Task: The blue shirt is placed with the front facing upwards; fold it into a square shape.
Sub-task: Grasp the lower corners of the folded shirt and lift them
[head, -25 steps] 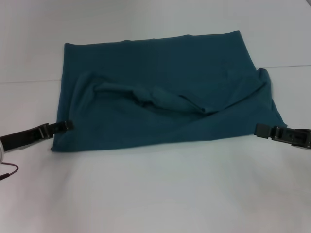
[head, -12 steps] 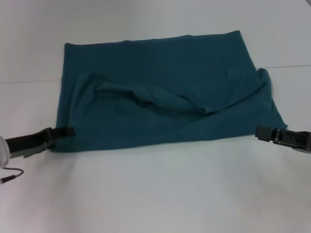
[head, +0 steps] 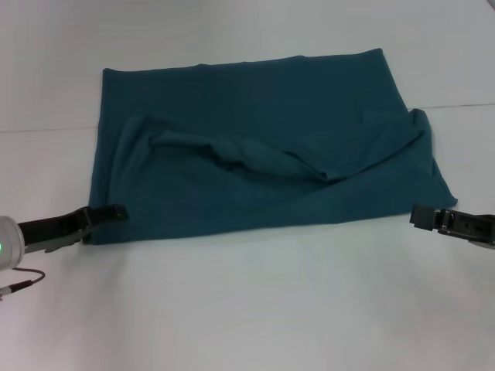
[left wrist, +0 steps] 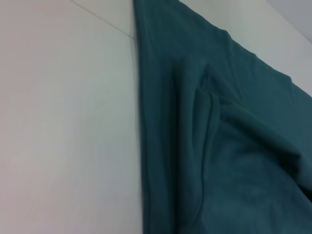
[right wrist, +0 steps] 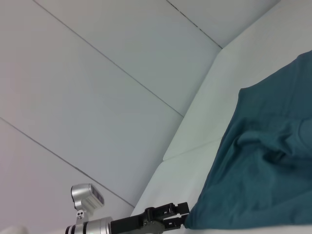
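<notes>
The blue shirt (head: 255, 154) lies on the white table as a wide teal rectangle, with a loose ridge of folds across its middle and a bulge at its right side. No lettering or collar shows. My left gripper (head: 117, 209) sits low at the shirt's near left corner, open, with that corner between its fingers. The right wrist view shows the same left gripper (right wrist: 185, 214) at that corner of the shirt (right wrist: 263, 185). My right gripper (head: 415, 216) hovers just off the near right corner, apart from the cloth. The left wrist view shows the shirt's (left wrist: 219, 146) left edge and its creases.
The white table (head: 255, 309) stretches wide in front of the shirt and to both sides. A thin seam (head: 46, 129) crosses the table behind the shirt's middle. A dark cable (head: 19, 282) hangs by my left arm.
My left gripper has lowered slightly toward the table at the shirt's corner, while the right one has hardly moved. The shirt has not moved.
</notes>
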`<state>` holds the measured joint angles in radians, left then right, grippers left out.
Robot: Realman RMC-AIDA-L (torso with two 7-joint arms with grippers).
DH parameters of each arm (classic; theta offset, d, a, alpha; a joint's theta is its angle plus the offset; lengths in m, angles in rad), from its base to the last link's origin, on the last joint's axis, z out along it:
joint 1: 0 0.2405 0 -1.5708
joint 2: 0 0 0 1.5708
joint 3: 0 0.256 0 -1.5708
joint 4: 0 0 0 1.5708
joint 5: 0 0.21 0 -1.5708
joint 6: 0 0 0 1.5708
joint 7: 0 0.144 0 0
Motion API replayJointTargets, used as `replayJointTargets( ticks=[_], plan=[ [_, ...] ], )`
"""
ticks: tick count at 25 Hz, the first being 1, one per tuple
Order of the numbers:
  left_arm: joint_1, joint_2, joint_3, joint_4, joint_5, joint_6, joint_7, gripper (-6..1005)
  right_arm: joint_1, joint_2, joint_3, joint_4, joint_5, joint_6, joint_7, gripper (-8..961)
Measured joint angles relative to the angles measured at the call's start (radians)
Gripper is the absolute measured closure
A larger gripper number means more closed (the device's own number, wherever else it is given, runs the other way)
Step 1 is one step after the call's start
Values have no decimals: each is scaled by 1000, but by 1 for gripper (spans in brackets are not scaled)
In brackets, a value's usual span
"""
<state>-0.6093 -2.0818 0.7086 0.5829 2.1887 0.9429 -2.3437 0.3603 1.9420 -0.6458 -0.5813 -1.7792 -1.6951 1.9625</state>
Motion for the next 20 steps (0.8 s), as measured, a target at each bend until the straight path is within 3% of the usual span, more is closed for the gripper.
replayJointTargets(
  ticks=[20],
  plan=[
    [-27, -4, -8, -3, -4, 6, -16, 158, -8, 2, 0, 12, 0, -5, -5, 23]
  ],
)
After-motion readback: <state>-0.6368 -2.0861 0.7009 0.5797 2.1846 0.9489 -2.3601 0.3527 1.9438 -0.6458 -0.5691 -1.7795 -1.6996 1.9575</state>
